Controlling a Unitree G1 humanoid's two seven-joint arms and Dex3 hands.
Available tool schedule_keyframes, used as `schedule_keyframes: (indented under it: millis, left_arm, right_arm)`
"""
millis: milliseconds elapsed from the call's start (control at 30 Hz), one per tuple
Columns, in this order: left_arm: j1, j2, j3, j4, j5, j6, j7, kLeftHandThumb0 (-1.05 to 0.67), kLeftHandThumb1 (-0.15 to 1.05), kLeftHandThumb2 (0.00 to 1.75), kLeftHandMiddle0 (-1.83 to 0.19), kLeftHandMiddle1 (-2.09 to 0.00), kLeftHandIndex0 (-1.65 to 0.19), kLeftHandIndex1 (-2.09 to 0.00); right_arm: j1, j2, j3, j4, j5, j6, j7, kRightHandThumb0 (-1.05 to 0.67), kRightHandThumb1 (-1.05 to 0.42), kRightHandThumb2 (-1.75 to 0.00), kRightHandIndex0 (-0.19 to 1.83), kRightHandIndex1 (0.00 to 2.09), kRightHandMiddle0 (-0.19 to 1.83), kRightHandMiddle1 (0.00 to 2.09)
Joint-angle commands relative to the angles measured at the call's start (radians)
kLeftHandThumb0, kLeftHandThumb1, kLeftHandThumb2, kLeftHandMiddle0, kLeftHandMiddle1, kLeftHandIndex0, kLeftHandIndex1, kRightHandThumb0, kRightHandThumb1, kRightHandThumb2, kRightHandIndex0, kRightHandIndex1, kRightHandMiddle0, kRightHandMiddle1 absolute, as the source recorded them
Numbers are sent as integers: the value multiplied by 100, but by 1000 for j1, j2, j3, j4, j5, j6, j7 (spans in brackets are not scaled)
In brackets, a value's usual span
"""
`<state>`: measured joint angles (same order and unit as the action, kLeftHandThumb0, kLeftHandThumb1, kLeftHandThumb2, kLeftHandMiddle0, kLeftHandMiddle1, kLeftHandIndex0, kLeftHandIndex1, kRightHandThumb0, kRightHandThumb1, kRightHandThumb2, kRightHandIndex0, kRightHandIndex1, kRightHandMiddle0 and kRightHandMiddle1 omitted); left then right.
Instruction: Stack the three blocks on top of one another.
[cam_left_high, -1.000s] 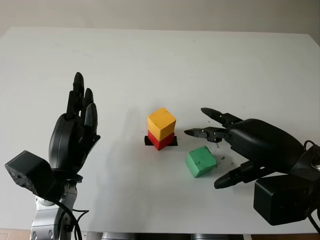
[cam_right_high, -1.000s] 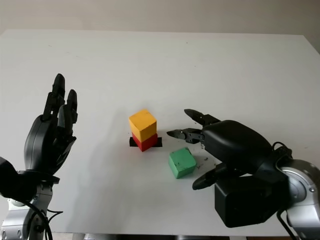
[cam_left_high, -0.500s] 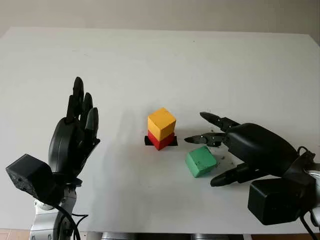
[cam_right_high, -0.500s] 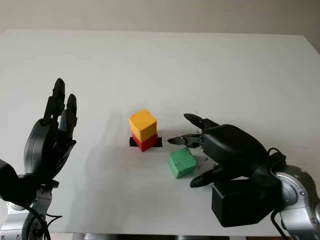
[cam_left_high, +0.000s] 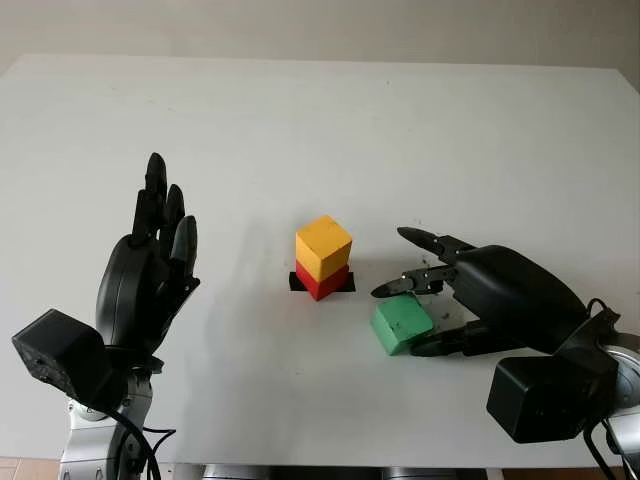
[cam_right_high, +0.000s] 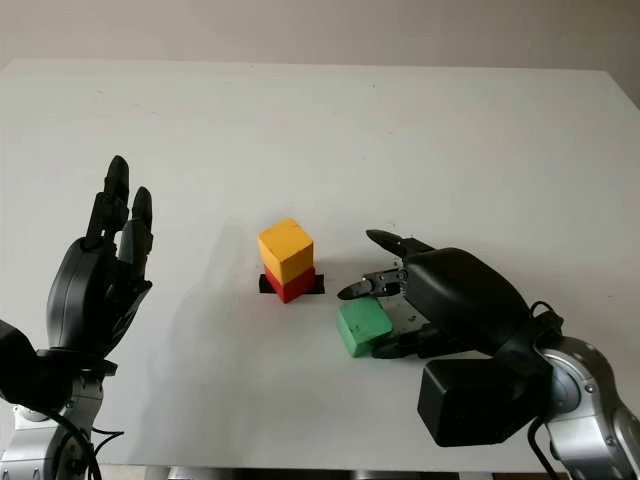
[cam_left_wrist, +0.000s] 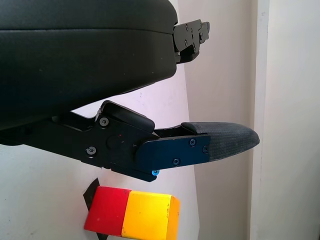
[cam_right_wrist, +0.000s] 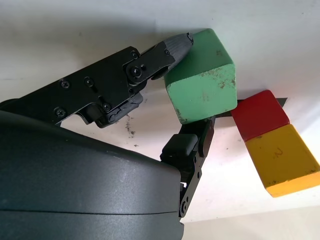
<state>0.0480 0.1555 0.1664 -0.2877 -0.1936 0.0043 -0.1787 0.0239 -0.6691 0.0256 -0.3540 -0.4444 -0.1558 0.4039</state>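
Since the earlier frames the right hand (cam_left_high: 425, 315) has closed in on the green block (cam_left_high: 401, 323): its thumb, which hung clear of the block on the near side, now presses one face, and a fingertip (cam_right_wrist: 176, 44) touches the opposite upper edge, so the block is pinched between them while it sits on the tabletop (cam_left_high: 300, 120). The left hand (cam_left_high: 150, 270) has stayed raised and open over the tabletop's left side, well apart from the blocks.

The green block lies just beside the stack, to its right and nearer the robot, with a narrow strip of bare tabletop between them. The yellow block (cam_left_high: 323, 247) sits on the red block (cam_left_high: 322, 283), which rests on a small black mark (cam_left_high: 296, 282). Wide white surface extends beyond the stack to the far edge and out to both sides.

The blocks are matte cubes with softened corners; the green one shows dark scuffs. Small dark specks dot the tabletop under the right hand.
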Motion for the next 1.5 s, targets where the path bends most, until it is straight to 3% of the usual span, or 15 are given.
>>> schedule_keyframes:
  millis: [0,133,467,633,900,1067,1200,1467]
  left_arm:
    - [12,9,-2,-6,5,-16,-6,-81,105,53,19,0,19,0]
    - [15,13,-4,-2,16,-26,-14,-80,105,54,19,0,19,0]
    - [17,15,-4,4,27,-37,-25,-81,105,53,19,0,19,0]
    - [20,16,-4,-1,26,-32,-26,-82,105,53,19,0,19,0]
    - [24,18,-5,-6,25,-26,-28,-82,105,53,19,0,19,0]
    - [26,17,-8,-5,28,-30,-26,-82,105,54,19,0,19,0]
    - [30,15,-7,-7,25,-28,-23,-82,105,53,19,0,19,0]
    - [30,18,-4,-9,17,-24,-27,-81,105,53,19,0,19,0]
  right_arm:
    - [9,8,-12,6,11,-16,-13,-36,-86,-6,24,7,74,69]
    - [10,13,-15,9,25,-29,-22,-34,-88,-6,26,6,65,87]
    - [6,17,-24,25,55,-49,-25,-34,-88,-5,28,7,61,94]
    - [-34,10,-54,32,112,6,20,-31,-86,-5,28,6,61,97]
    - [-191,-23,-127,84,307,183,158,-24,-88,-6,26,5,53,104]
    - [-309,-50,-147,179,395,235,225,-30,-89,-6,28,6,50,112]
    - [-393,-49,-158,259,488,314,274,-30,-92,-6,26,5,38,137]
    - [-501,-68,-155,330,514,316,305,-34,-92,-5,27,6,35,149]
